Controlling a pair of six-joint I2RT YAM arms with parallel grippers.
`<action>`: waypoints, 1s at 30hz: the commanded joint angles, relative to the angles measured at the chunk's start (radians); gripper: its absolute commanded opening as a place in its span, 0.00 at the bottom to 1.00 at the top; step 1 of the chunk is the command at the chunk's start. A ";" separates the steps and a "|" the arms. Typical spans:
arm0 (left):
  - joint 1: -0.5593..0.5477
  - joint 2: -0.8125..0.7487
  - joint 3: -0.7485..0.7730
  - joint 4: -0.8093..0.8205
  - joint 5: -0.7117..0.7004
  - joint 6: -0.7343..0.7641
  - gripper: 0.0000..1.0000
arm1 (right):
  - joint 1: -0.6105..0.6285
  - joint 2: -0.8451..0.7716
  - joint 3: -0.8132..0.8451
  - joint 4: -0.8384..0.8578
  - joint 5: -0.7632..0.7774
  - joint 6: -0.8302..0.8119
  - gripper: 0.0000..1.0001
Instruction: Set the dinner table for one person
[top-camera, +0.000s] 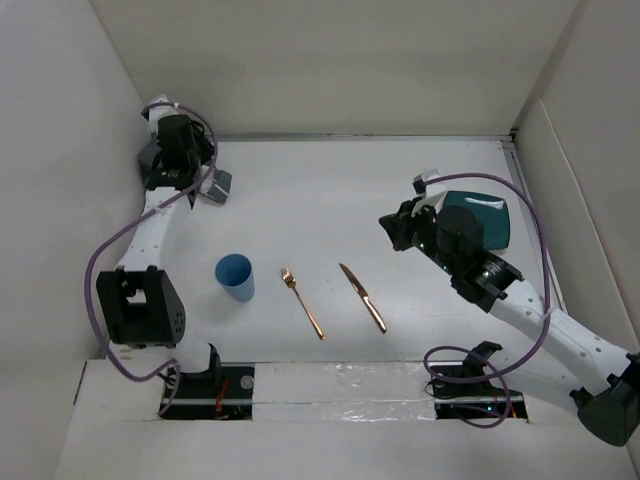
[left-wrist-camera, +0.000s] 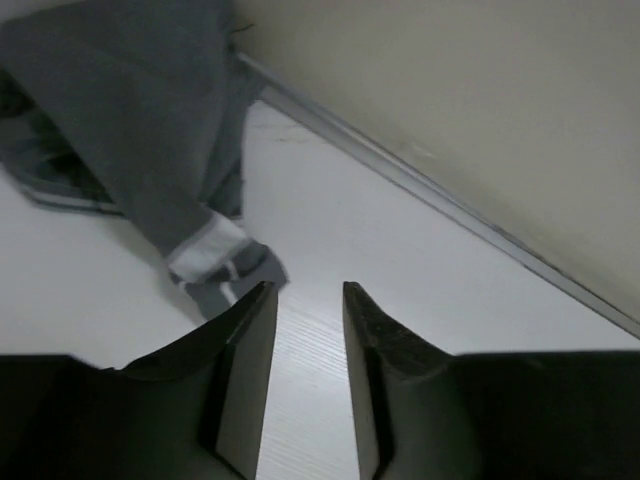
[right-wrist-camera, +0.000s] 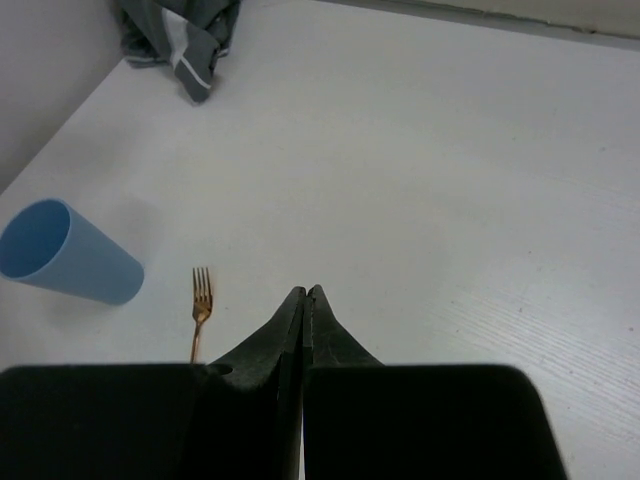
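Blue cup (top-camera: 235, 276) beside gold fork (top-camera: 303, 303)

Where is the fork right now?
In the top view the fork lies on the white table, front middle, between the blue cup to its left and the knife to its right.

A plain cream back wall (top-camera: 350, 60) rose between two white side panels (top-camera: 50, 150), all matte under soft, even light.
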 joint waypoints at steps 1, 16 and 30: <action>0.091 0.073 0.051 -0.030 0.012 -0.007 0.31 | -0.009 -0.018 -0.025 0.062 -0.034 0.009 0.00; 0.007 0.401 0.175 -0.077 -0.057 0.163 0.69 | -0.018 0.104 -0.094 0.188 -0.211 -0.012 0.60; -0.044 0.681 0.494 -0.227 -0.192 0.196 0.26 | -0.009 0.153 -0.100 0.208 -0.218 0.009 0.60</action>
